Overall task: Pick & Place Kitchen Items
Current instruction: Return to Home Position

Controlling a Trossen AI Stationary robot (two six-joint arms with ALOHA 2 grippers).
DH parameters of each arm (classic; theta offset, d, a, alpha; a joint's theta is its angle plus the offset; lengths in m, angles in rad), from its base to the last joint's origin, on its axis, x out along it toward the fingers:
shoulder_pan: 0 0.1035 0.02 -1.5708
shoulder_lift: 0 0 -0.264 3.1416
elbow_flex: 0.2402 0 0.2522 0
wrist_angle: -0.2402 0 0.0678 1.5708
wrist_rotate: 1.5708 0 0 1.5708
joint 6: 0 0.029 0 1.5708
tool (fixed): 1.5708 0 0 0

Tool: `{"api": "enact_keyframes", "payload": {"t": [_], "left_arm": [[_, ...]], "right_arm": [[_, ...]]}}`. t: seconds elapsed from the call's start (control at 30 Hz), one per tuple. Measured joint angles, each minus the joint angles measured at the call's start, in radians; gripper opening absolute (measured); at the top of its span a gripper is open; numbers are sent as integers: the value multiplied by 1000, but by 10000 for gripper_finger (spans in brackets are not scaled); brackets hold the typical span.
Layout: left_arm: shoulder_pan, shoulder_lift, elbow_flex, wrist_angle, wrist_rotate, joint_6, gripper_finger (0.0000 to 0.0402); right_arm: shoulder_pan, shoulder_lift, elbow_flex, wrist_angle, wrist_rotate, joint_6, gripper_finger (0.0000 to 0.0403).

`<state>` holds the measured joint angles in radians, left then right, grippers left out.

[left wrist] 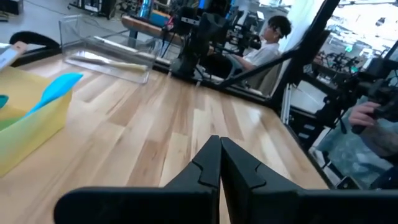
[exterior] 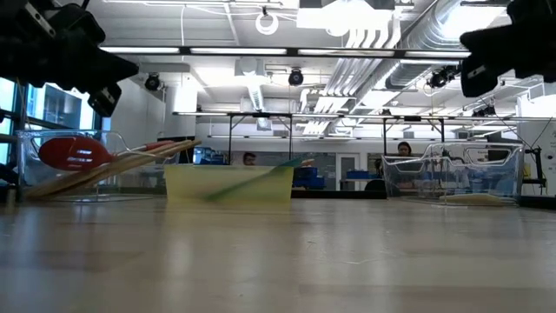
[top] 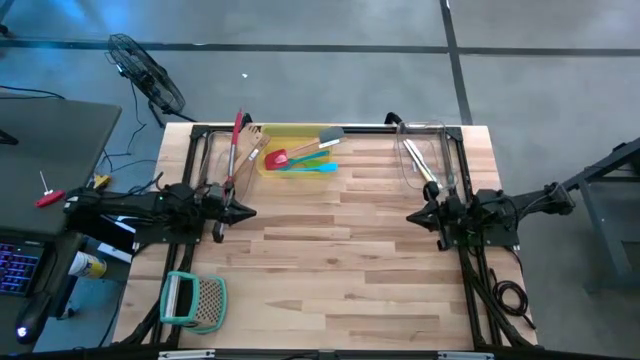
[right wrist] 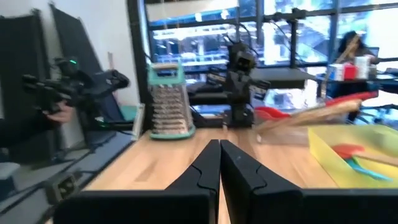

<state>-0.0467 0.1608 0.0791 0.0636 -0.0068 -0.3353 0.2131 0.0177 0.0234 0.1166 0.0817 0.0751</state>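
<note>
The kitchen items lie in three containers at the table's far side. A yellow tray [top: 295, 150] [exterior: 228, 184] holds red, blue, green and grey spatulas [top: 300, 155]. The clear bin on the left [top: 215, 160] holds wooden spoons and a red-headed utensil [exterior: 74, 154], which lean on its rim. The clear bin on the right [top: 425, 160] [left wrist: 109, 46] holds metal tongs. My left gripper [top: 245, 212] [left wrist: 219, 155] is shut and hovers over bare table near the left bin. My right gripper [top: 412, 215] [right wrist: 219, 155] is shut and faces it from the right.
A teal-framed grater [top: 195, 300] [right wrist: 170, 99] lies at the table's near left corner. Bare wood stretches between the two grippers and toward the near edge. People sit beyond the table [left wrist: 273, 37], and a hand holds a dark device [right wrist: 56, 106] off its near side.
</note>
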Motion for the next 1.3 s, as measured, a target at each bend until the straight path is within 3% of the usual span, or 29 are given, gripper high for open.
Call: {"api": "enact_keyframes", "payload": {"t": [0.5,1.3], "left_arm": [[0,0,-64,-2,51,37,0],[1,30,-67,-51,28,-2,0]], "right_arm": [[0,5,-14,-58,132,-22,3],[0,8,-16,-66,125,3,3]]}}
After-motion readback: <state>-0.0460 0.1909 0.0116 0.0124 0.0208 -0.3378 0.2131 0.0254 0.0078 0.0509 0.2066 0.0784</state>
